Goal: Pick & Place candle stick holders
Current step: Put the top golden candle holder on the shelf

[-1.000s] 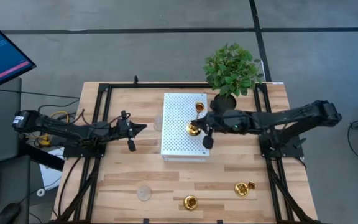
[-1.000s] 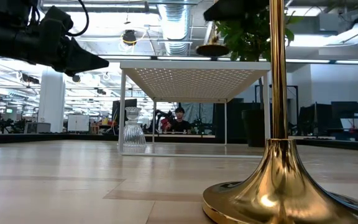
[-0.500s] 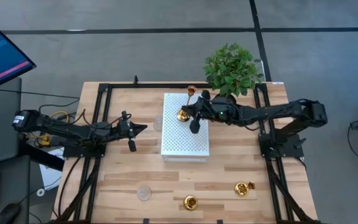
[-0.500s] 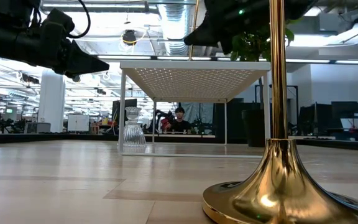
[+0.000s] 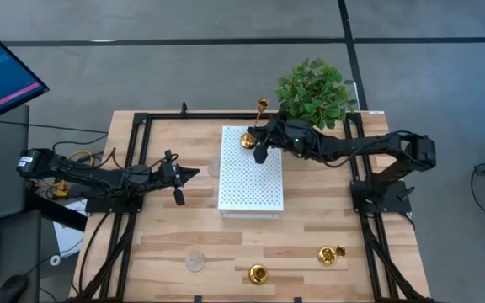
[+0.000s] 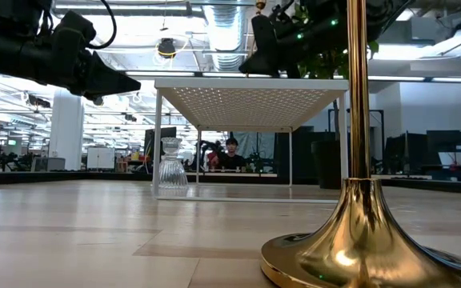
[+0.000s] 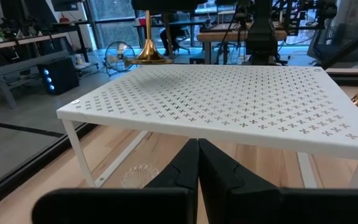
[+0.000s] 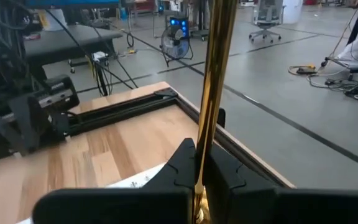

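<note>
Fingers of my right pincer (image 5: 260, 140) clenched a tall slim gold candle holder (image 5: 248, 139) above the white perforated box (image 5: 251, 181). Set down too near the box's far edge, it could topple off; my left pincer (image 5: 194, 173) waited, clenched empty.

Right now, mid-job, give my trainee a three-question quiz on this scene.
1. True or false: the right pincer is shut on a gold candle holder.
2. Where is the held holder? A) over the white rack's far end B) on bare wood beside the clear glass holder C) in the plant pot
3. How many gold holders stand near the table's front edge?

Key: 1 true; 2 A; 3 two. The left pincer, shut, waits left of the rack.
</note>
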Controlling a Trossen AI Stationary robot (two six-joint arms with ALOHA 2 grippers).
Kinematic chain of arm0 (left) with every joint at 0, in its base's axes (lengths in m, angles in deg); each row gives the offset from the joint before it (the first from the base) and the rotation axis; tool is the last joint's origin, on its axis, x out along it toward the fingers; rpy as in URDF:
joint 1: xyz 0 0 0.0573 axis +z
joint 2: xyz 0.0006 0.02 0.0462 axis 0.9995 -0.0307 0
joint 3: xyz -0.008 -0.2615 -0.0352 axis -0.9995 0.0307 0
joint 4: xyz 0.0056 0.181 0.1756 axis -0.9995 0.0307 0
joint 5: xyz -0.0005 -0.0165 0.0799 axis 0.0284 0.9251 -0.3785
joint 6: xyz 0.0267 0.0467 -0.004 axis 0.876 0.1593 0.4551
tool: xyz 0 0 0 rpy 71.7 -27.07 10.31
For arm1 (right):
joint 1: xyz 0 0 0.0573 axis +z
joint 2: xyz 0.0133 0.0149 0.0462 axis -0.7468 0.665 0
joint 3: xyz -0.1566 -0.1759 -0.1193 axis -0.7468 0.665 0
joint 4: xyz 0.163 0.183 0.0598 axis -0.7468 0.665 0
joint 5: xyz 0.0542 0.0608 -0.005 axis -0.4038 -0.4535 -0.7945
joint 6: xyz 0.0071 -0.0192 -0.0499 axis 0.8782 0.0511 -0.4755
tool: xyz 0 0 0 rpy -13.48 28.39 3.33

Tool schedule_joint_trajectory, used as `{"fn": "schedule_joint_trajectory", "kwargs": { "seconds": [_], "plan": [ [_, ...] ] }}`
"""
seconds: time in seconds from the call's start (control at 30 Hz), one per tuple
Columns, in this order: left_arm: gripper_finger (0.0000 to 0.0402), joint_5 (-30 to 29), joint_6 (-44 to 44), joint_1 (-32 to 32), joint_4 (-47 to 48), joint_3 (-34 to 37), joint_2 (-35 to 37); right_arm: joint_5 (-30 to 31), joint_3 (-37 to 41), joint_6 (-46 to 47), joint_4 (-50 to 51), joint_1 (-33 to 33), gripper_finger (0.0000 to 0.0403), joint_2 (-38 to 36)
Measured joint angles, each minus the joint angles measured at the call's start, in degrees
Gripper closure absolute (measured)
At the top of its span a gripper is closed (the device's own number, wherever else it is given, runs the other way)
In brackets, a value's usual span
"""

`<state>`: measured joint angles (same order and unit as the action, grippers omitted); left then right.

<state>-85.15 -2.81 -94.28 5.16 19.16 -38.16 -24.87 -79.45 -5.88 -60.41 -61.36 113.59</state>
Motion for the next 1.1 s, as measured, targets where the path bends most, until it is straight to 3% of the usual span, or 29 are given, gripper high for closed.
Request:
{"fn": "schedule_joint_trajectory", "kwargs": {
  "seconds": [0.8, 1.1],
  "plan": [
    [0.0394, 0.00, 0.00, 0.00, 0.00, 0.00, 0.00, -1.70, 0.00, 2.60, 6.11, 0.27, 0.0401, 0.00],
    [0.0394, 0.00, -0.04, 0.00, 0.00, 0.02, 0.00, -1.79, 0.01, 2.58, 5.94, 0.27, 0.0324, 0.00]
  ]
}}
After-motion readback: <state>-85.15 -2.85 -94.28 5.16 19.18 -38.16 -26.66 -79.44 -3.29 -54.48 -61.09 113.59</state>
